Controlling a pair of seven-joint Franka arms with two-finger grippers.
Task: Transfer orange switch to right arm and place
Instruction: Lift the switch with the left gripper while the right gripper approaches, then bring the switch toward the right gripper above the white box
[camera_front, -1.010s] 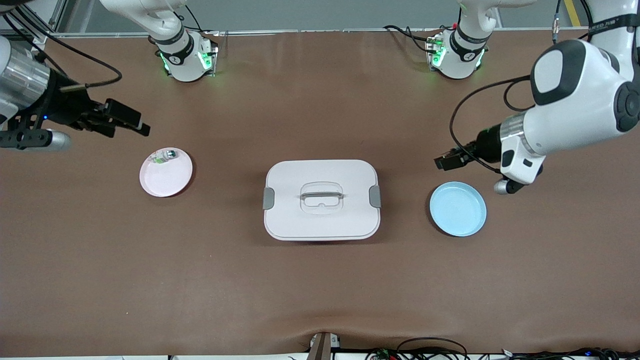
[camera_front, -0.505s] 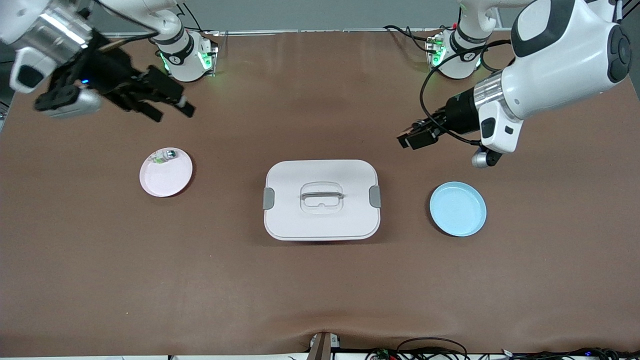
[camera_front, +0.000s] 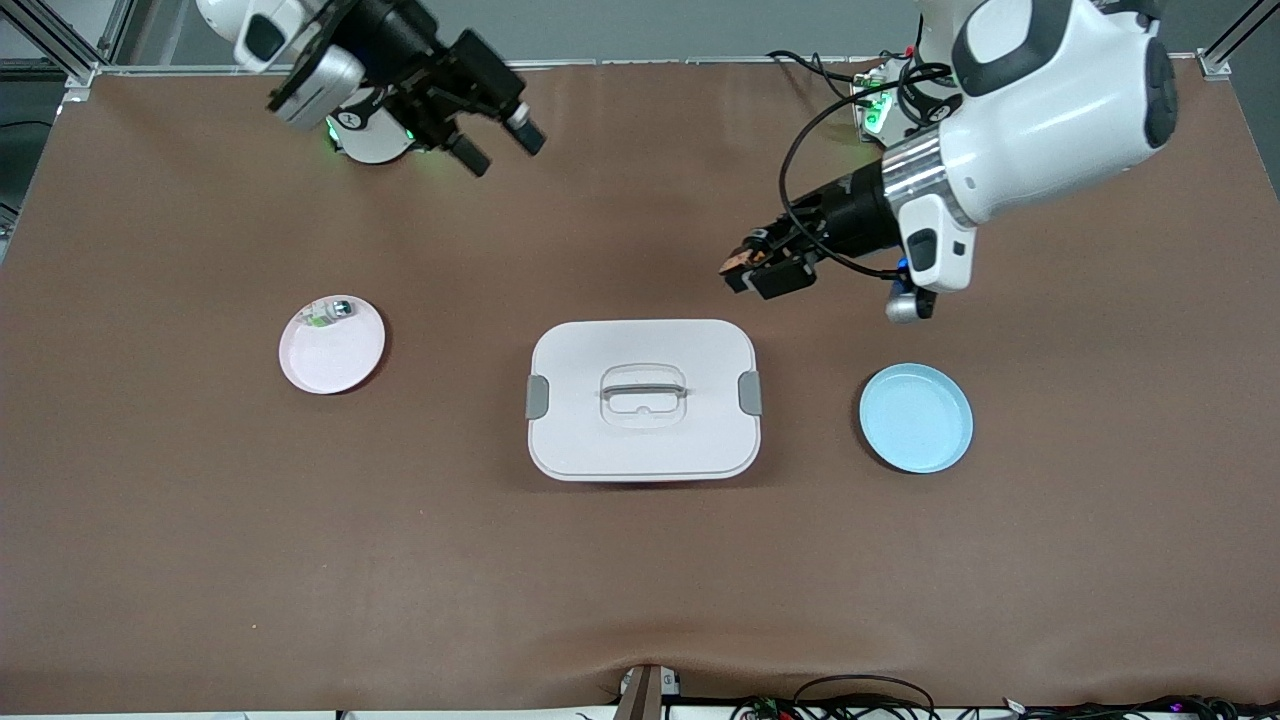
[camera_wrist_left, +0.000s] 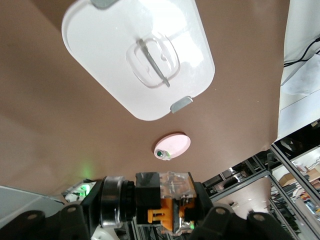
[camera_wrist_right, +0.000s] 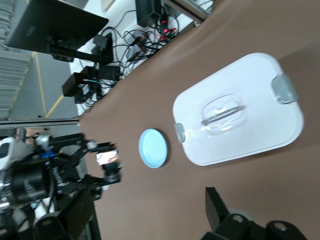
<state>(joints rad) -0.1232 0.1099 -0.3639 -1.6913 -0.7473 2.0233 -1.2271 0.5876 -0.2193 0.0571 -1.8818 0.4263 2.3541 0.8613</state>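
Front view: left gripper clenched on the switch, up in the air over bare table at about 1 o'clock from the box. Right gripper spread wide, holding nothing, over the table near its own base. Pink plate at 9 o'clock of the box, blue plate at 3 o'clock.

Left wrist view: switch pinched between the fingers, orange part visible; box and pink plate below.

Right wrist view: both fingers visible; left gripper with switch farther off, near the blue plate.
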